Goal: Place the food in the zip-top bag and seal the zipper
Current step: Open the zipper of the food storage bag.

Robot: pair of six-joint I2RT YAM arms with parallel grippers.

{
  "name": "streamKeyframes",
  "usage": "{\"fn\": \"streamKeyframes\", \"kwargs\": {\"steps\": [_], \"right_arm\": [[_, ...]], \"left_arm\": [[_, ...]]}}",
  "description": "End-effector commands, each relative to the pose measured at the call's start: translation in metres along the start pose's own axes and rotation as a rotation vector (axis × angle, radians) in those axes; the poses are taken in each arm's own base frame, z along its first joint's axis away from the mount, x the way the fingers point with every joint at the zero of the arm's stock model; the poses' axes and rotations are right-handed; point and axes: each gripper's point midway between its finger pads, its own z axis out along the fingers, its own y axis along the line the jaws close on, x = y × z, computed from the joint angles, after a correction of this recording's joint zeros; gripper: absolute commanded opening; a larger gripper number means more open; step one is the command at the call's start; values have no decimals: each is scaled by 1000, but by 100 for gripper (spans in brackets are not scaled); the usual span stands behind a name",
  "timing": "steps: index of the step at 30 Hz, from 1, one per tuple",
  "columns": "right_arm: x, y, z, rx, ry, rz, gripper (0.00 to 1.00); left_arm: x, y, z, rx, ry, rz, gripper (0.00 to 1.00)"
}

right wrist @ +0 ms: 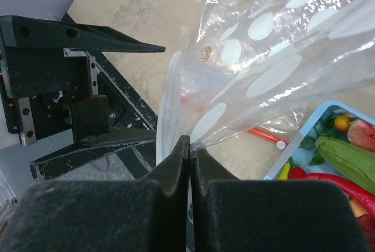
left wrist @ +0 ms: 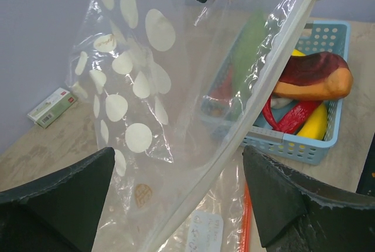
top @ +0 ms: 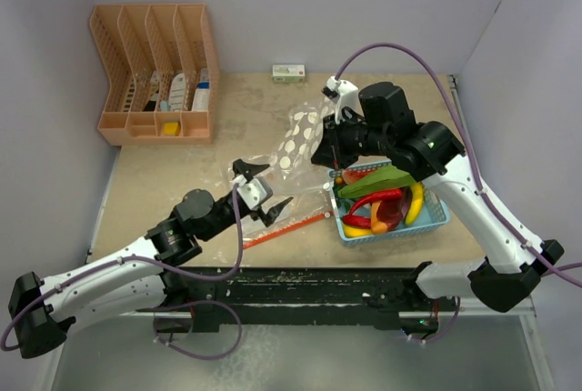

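The zip-top bag (top: 296, 141), clear with white dots, hangs lifted over the table's middle. My right gripper (top: 329, 156) is shut on its edge, as the right wrist view (right wrist: 189, 142) shows. One pale mouth strip (left wrist: 258, 94) rises diagonally. The red-orange zipper strip (top: 286, 227) lies on the table. My left gripper (top: 271, 186) is open and empty, with the bag (left wrist: 135, 88) hanging just ahead between its fingers (left wrist: 275, 199). The food lies in the light blue basket (top: 436, 220): a green leafy piece (top: 368, 182), a red chili (top: 377, 200), a yellow piece (top: 416, 202), an orange-red chunk (left wrist: 316, 76).
An orange slotted organizer (top: 155, 73) stands at the back left. A small green-and-white box (top: 288, 73) lies by the back wall. Walls close in the left, back and right. The black arm-mount rail (top: 309, 282) runs along the near edge.
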Motion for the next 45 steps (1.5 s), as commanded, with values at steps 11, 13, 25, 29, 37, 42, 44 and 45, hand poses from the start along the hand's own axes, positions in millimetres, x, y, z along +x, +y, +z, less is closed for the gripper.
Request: {"fn": "streamKeyframes", "kwargs": {"steps": [11,13,25,29,37,42,44,45], "right_arm": [[-10,8,-8,-28,-44,-15,0],[-10,8,-9,-30,-45,-14,0],[-11,10,-13,-33,-51,-15,0],[-11,10,-14,-33,-53,-15,0],[-12,12,-14,-40,-57,-5,0],[-16,14,-12,-46,-71,32,0],[-21,12,-11,-28,-96,62,0],[-26,12,-10,-24,-117,67,0]], "left_arm": [[-26,11,-4,-42,-62,-17,93],[-24,19,-4,-86,-64,-8,92],[-4,17,20,-106,-44,3,91],[-2,15,25,-97,-44,0,91],[7,6,33,-67,-37,-29,91],[8,8,39,-88,-48,-39,89],[8,11,40,-103,-48,-44,88],[8,13,41,-116,-49,-44,88]]}}
